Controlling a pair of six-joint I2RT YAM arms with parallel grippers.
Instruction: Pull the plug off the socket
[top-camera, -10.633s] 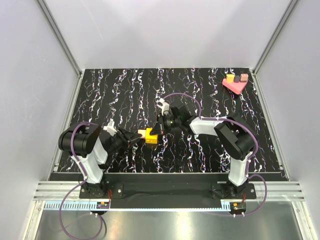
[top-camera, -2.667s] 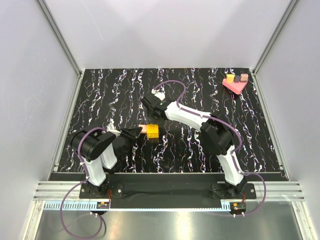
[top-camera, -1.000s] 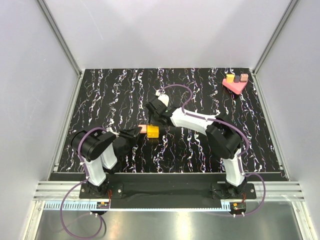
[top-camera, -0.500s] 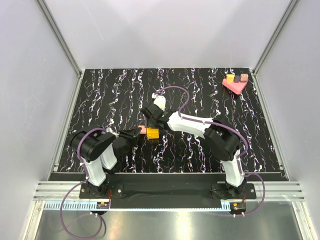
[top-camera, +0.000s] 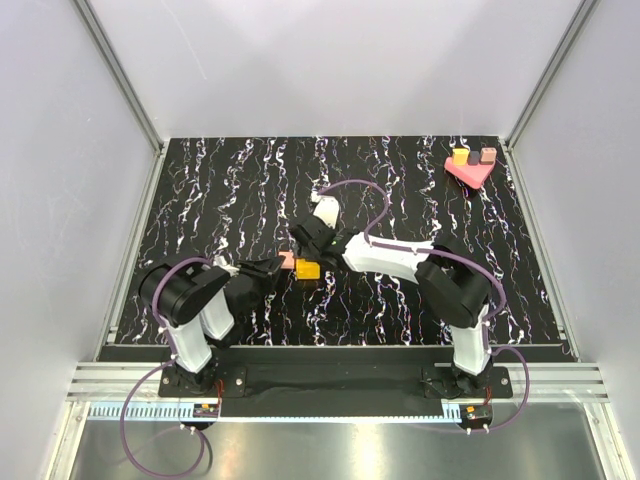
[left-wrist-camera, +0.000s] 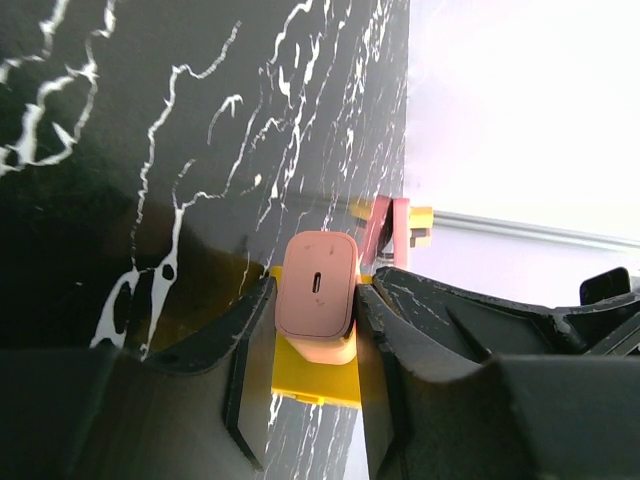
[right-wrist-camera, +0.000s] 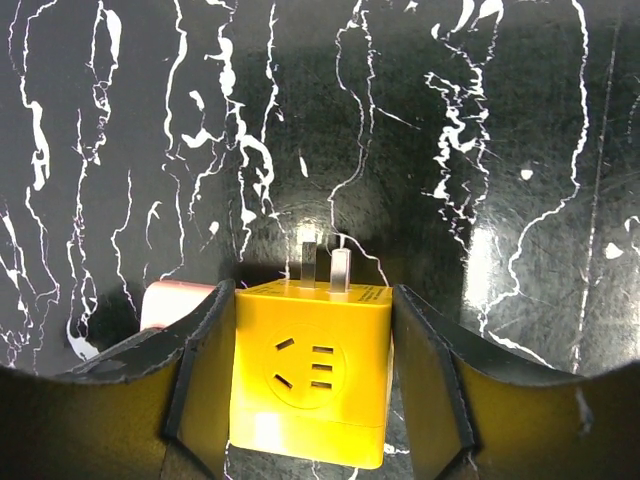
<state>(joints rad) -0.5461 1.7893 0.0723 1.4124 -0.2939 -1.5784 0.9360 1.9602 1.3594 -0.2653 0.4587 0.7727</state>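
Now both arms are meeting mid-desk (top-camera: 200, 190): the left pincer (left-wrist-camera: 312, 330) is clamping the pink plug (left-wrist-camera: 317, 297), the right pincer (right-wrist-camera: 312, 370) is straddling the yellow socket (right-wrist-camera: 310, 380). Plug is looking seated, so the pull is yet to come.

Pink plug (left-wrist-camera: 316, 299), yellow socket (right-wrist-camera: 310, 370), black tabletop (top-camera: 400, 190) w/ white marble veins, pink block (top-camera: 468, 170).

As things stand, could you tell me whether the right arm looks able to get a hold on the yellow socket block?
Probably yes. The right gripper already straddles the yellow socket block, one finger on each side face, nothing between. The left gripper is shut on the pink plug at another face, so it does not block the way.
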